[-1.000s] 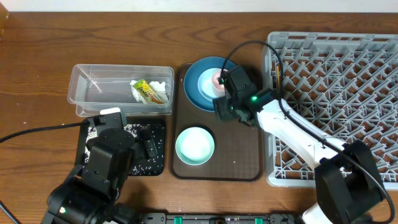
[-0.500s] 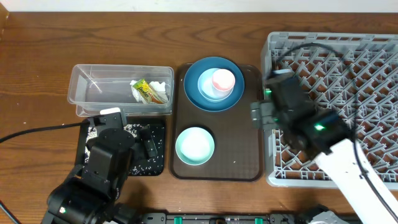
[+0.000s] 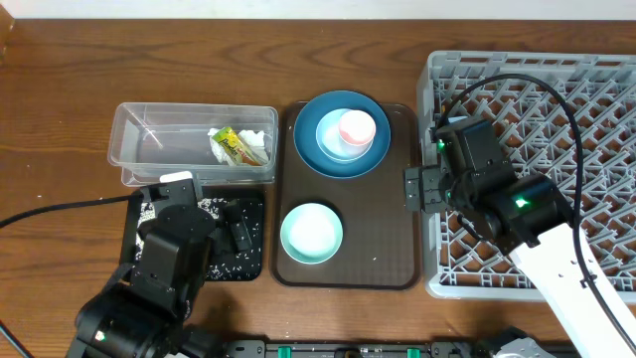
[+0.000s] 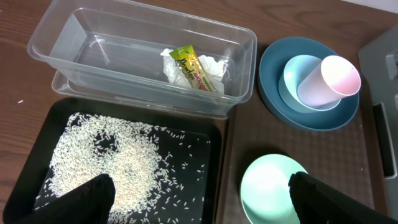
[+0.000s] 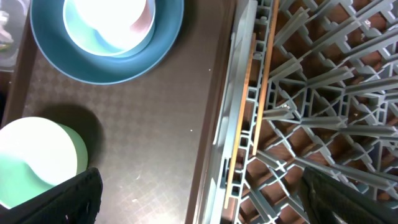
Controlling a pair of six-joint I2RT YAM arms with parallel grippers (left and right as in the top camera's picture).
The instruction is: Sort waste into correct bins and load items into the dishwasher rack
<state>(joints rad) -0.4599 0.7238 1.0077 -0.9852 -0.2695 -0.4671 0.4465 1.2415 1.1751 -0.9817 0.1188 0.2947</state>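
Note:
The clear tub (image 3: 159, 139) holds the yellow-green wrapper (image 3: 234, 146) and white tissue (image 3: 258, 139). The black tray (image 3: 248, 261) holds loose rice (image 4: 106, 162). The blue plate (image 3: 310, 139) carries the light-blue bowl (image 3: 333, 139) and the pink-white cup (image 3: 357, 127). The mint bowl (image 3: 311, 232) sits in front of it. Wooden chopsticks (image 5: 237, 124) lie along the left edge of the grey rack (image 3: 556, 99). My left gripper (image 4: 199, 199) is open and empty above the black tray's right side. My right gripper (image 5: 205, 199) is open and empty over the rack's left edge.
The plate and mint bowl rest on a brown serving tray (image 3: 383, 239) between the bins and the rack. The rack's left wall (image 5: 233, 74) stands right beside that tray. My right arm's cable (image 3: 517, 85) loops over the rack.
My right arm has pulled away from over the plate and cup and moved right to the rack's left edge. The cup and bowl are now uncovered. The left arm has not moved.

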